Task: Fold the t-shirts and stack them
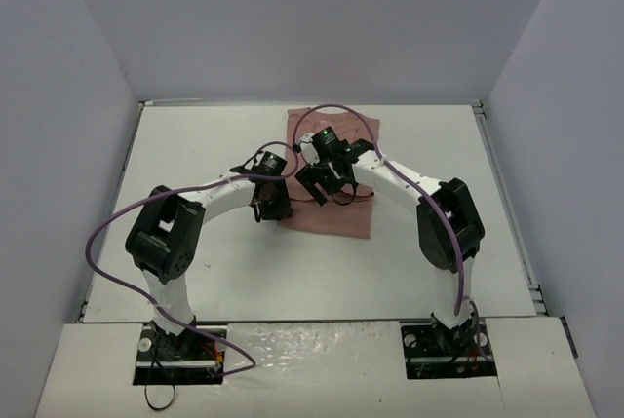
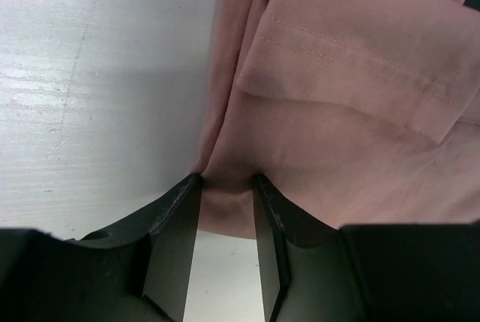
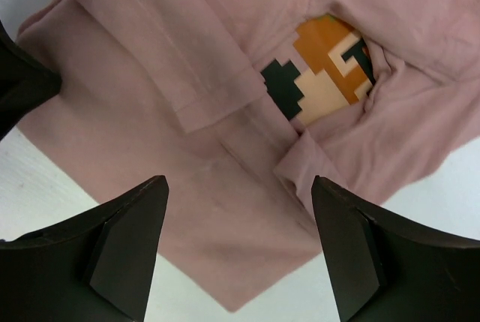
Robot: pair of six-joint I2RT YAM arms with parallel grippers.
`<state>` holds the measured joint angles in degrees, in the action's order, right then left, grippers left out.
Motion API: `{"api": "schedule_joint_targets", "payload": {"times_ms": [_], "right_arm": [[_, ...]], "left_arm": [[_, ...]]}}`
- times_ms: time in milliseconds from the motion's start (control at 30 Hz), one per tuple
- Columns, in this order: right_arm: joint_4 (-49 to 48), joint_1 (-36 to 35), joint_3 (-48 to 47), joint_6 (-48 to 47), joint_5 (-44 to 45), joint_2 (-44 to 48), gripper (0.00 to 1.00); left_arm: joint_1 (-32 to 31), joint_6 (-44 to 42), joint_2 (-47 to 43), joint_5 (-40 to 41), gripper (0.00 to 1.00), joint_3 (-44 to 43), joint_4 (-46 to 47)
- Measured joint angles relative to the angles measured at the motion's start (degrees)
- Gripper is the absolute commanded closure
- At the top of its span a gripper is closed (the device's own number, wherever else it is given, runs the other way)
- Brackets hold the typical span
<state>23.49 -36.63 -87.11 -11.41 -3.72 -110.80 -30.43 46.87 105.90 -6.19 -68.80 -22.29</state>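
The dusty-pink t-shirt (image 1: pixel 336 215) lies partly folded in the middle of the table. In the right wrist view the shirt (image 3: pixel 135 112) shows a folded sleeve and part of its pixel print (image 3: pixel 322 74) in orange, cream and black. My left gripper (image 1: pixel 268 206) is at the shirt's left edge. In the left wrist view it (image 2: pixel 225 181) is part open around the folded edge of the shirt (image 2: pixel 345 97), with creases running into the fingertips. My right gripper (image 1: pixel 322 184) hovers over the shirt's middle. Its jaws (image 3: pixel 238 187) are wide open and empty above the cloth.
The white table (image 1: pixel 195 145) is boxed in by grey walls on the left, back and right. Purple cables loop over both arms. Both arms reach in over the shirt and cover its centre from above.
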Motion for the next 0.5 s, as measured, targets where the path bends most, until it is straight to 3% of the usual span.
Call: {"api": "schedule_joint_targets", "payload": {"times_ms": [500], "right_arm": [[-7.64, -1.35, -1.23, -4.09, 0.3, -7.51, 0.22]], "left_arm": [[2.19, 4.52, -2.56, -4.83, 0.69, 6.5, 9.03]]}}
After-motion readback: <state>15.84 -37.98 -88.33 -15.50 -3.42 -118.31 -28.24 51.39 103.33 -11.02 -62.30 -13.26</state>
